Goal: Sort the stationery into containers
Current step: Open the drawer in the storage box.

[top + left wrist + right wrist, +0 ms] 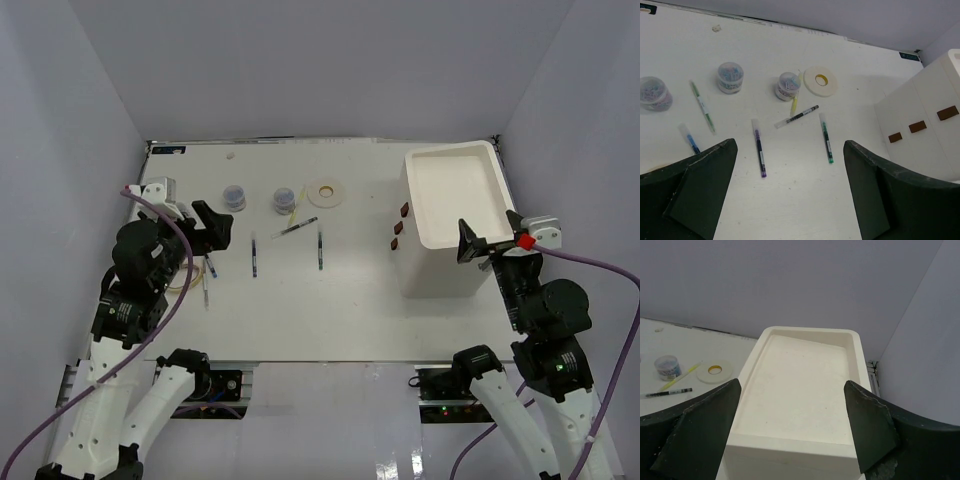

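Several pens lie on the white table, among them a purple one (pixel 759 148), a green one (pixel 826 137), a black one (pixel 796 116) and a pale yellow one (pixel 795 102). Three clear jars (pixel 730 77) (pixel 788 86) (pixel 653 93) stand behind them, beside the cream tape ring (pixel 820 81). A thin loop band (pixel 185 280) lies under the left arm. The white organiser (pixel 455 215) stands at the right, its tray top bare. My left gripper (pixel 212 228) hangs open above the pens, holding nothing. My right gripper (pixel 487 242) is open over the organiser's near edge (pixel 790 447).
Three brown drawer handles (pixel 917 126) face the pens on the organiser's left side. A pale green pen (pixel 702 106) and a blue pen (pixel 690 139) lie at the far left. Grey walls enclose the table on three sides.
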Tool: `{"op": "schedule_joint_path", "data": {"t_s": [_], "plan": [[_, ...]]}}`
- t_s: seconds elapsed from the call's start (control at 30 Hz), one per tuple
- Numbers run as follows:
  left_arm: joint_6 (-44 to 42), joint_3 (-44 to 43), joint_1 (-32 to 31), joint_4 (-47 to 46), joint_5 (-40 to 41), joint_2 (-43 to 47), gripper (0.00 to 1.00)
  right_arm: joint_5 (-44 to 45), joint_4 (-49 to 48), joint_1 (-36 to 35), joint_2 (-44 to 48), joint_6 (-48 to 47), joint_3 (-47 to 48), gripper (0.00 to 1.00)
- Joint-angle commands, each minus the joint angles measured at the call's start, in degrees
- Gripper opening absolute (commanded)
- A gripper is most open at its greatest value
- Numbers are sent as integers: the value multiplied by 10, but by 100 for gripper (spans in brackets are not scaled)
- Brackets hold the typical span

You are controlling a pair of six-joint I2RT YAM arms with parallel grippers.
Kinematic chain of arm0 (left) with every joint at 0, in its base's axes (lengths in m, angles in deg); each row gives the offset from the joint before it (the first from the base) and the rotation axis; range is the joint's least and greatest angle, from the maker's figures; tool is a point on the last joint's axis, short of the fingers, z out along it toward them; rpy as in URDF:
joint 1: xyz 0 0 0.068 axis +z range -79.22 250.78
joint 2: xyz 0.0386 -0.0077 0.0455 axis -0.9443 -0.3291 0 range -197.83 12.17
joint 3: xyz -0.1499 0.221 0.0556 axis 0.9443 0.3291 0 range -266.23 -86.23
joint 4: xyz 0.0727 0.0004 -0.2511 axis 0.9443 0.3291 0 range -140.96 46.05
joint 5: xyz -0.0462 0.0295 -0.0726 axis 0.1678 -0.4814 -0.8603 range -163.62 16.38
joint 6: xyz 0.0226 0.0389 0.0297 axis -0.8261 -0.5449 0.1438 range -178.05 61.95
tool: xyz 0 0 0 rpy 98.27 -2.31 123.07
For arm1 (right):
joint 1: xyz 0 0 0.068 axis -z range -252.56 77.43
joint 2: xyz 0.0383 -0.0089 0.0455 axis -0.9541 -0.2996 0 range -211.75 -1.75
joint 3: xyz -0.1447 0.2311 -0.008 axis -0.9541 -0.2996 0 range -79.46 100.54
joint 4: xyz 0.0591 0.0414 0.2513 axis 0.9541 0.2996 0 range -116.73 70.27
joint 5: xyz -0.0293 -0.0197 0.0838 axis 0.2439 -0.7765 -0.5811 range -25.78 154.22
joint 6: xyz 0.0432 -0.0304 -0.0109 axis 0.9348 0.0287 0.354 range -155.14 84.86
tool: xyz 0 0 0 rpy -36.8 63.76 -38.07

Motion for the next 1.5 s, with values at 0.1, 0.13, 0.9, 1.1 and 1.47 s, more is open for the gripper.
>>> {"op": "schedule_joint_path", "data": {"t_s": [0.1, 0.13, 0.9, 1.1, 1.47], "plan": [[4, 4, -2, -21, -89, -40, 98, -4, -23, -3, -29, 8, 7, 90], [5, 4, -2, -25, -99, -48, 98, -19, -20, -3, -42, 11, 14, 90], [286, -45, -160, -413, -351, -446, 98, -121, 40, -3, -227, 137, 100, 90], [369, -112, -234, -472, -289, -567, 91, -130, 39, -3, -231, 133, 96, 90], [434, -175, -274, -574, -285, -687, 82, -146, 41, -3, -246, 128, 101, 90]]}}
